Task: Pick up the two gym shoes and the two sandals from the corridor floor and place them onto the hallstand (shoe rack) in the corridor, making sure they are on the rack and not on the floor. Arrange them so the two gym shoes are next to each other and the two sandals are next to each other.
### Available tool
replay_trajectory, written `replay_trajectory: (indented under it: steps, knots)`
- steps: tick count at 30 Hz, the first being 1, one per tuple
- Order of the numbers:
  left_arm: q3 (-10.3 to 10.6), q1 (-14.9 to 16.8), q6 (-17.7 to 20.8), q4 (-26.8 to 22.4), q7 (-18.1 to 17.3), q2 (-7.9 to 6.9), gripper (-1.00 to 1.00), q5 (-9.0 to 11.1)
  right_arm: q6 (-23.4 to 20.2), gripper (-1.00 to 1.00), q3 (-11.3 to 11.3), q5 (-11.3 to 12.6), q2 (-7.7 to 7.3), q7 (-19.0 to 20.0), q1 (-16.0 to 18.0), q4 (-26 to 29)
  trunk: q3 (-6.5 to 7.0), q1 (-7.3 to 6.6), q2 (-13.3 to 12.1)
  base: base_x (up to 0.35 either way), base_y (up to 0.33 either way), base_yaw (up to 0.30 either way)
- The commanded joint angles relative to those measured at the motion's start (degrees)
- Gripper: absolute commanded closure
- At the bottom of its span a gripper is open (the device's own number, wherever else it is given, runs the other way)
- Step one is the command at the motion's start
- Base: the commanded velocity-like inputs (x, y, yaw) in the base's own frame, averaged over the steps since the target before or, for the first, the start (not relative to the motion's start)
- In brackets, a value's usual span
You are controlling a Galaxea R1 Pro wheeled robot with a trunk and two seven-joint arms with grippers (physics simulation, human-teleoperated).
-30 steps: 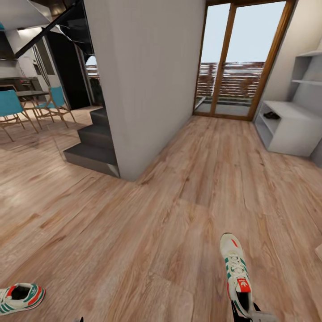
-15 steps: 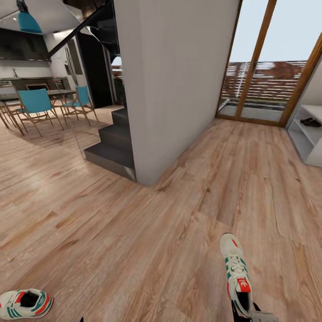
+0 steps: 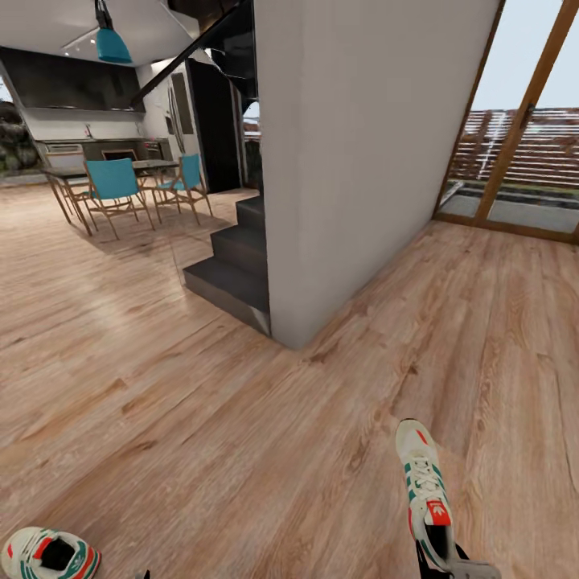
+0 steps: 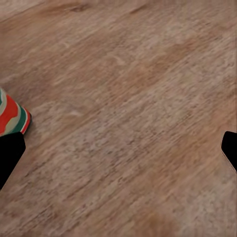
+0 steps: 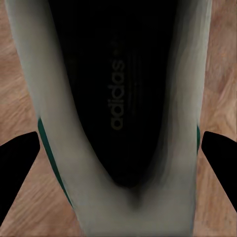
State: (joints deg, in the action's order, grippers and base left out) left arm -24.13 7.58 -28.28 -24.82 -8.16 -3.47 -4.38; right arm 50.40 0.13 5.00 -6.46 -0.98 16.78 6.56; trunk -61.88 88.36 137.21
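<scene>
We read "adidas" inside the sneaker that our right end effector clamps at the heel. The other sneaker lies on the wood floor near our open, empty left end effector, with grey stairs beyond.

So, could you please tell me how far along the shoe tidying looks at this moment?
Half looks done: the sandals sit on the rack. In hand: one gym shoe sits heel-first between the right tool's fingers, raised over the corridor floor. Left: the other gym shoe lies on the floor near the open, empty left tool; both still need racking together.
</scene>
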Motion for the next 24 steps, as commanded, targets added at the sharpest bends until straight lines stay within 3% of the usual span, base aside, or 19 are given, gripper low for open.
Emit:
replay_trajectory:
  steps: [1,7,24]
  knots:
    - [-0.48,0.06,-0.20,0.04,-0.36,0.04,-1.00,-0.46,0.13,1.00,0.04,0.34,0.01,0.10,0.01,0.01,-0.05,0.02,0.02,0.321,-0.159,0.279]
    - [-0.48,0.06,-0.18,0.04,-0.39,0.04,-1.00,-0.46,0.13,1.00,0.04,0.36,0.03,0.10,0.01,-0.04,-0.05,0.02,0.02,0.226,-0.104,0.279]
    - [-0.48,0.06,-0.11,0.04,-0.45,0.04,-1.00,-0.46,0.13,1.00,0.04,0.36,0.05,0.10,0.01,-0.05,-0.05,0.02,0.02,0.009,-0.003,0.279]
